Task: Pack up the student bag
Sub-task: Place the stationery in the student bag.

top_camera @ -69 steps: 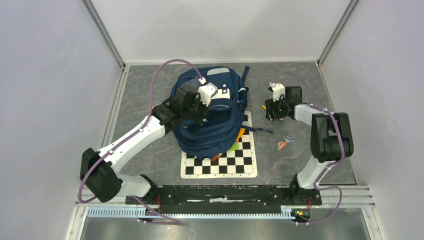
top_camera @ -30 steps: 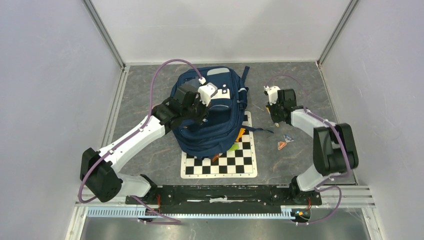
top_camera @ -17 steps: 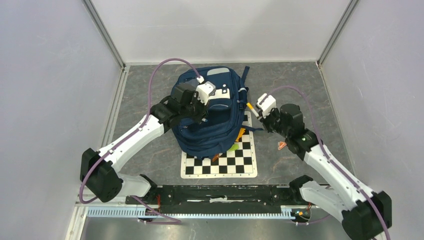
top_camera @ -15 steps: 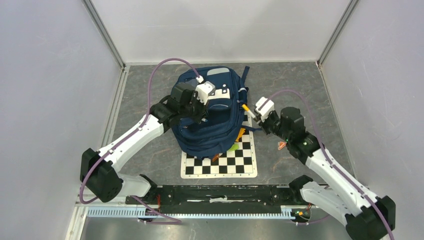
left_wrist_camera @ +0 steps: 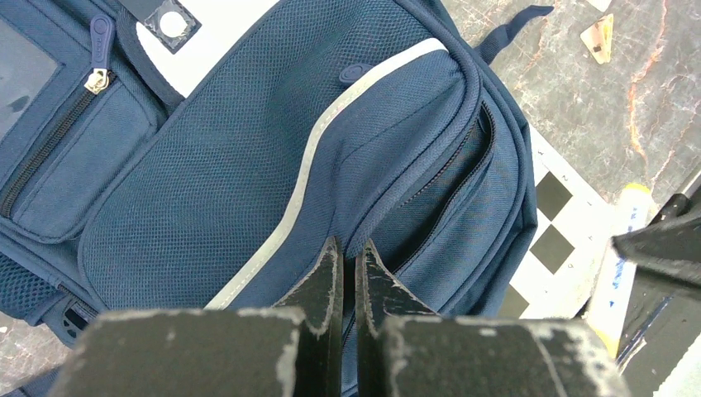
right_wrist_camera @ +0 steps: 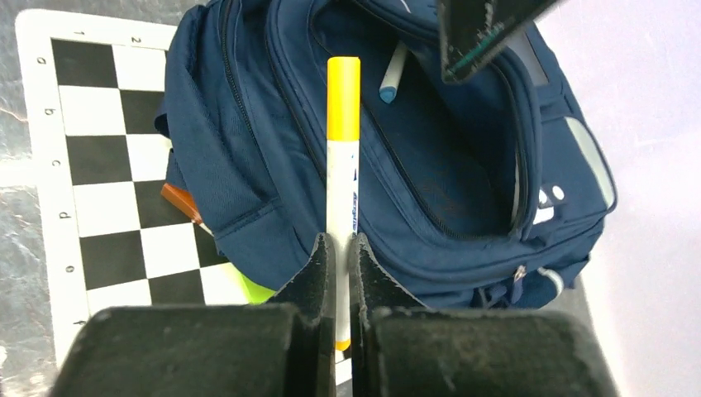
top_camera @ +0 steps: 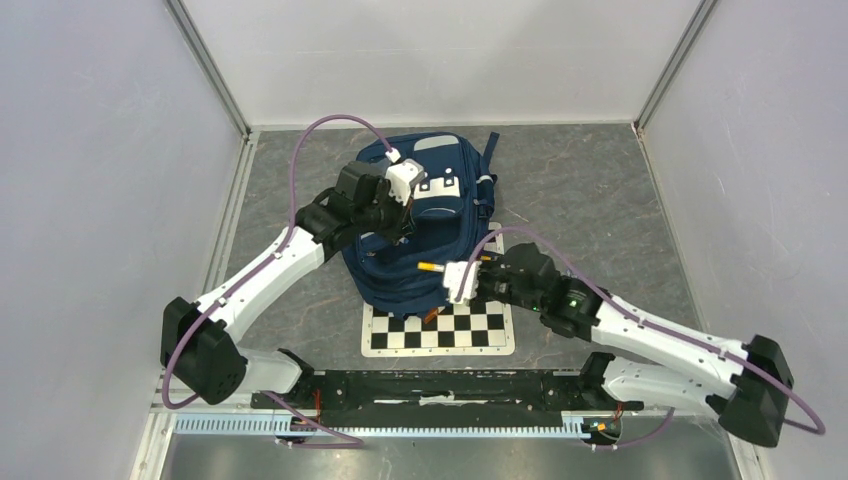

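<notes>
- One pen is already inside the open bag.
- The right fingers squeeze a yellow marker, not yet in.
- The left fingers pinch the bag's flap.

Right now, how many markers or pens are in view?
2. One yellow-capped marker is clamped in the right gripper over the student bag; one blue-tipped pen lies inside the bag's open pocket. More may be hidden inside or under it.
</notes>
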`<state>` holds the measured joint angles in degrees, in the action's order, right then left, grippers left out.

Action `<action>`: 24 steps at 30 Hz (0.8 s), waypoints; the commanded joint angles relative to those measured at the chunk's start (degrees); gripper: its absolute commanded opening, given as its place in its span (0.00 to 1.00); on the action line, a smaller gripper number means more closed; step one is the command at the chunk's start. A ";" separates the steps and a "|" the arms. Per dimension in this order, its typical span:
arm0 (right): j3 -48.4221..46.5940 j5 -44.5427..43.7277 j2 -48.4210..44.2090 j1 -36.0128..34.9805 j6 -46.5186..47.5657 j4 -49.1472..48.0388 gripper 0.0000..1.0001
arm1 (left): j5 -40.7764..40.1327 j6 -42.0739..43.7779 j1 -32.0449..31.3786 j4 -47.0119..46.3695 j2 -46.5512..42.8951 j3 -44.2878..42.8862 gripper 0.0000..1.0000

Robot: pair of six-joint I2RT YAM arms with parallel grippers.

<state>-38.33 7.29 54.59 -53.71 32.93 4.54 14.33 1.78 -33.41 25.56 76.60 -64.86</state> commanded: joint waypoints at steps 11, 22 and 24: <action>-17.46 -22.83 18.63 -9.66 20.85 5.03 0.00 | 7.82 -4.88 0.25 -7.43 0.23 -1.06 0.02; -20.38 -31.60 27.02 -9.66 28.25 6.86 0.00 | 7.47 -4.51 0.26 -7.30 -0.23 -1.06 0.02; -20.45 -32.71 28.46 -9.41 28.89 5.85 0.00 | 7.19 -4.42 0.27 -7.21 -0.26 -1.06 0.02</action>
<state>-56.38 -21.43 81.25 -63.26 57.71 12.14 17.02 0.67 -32.84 24.95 77.36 -64.75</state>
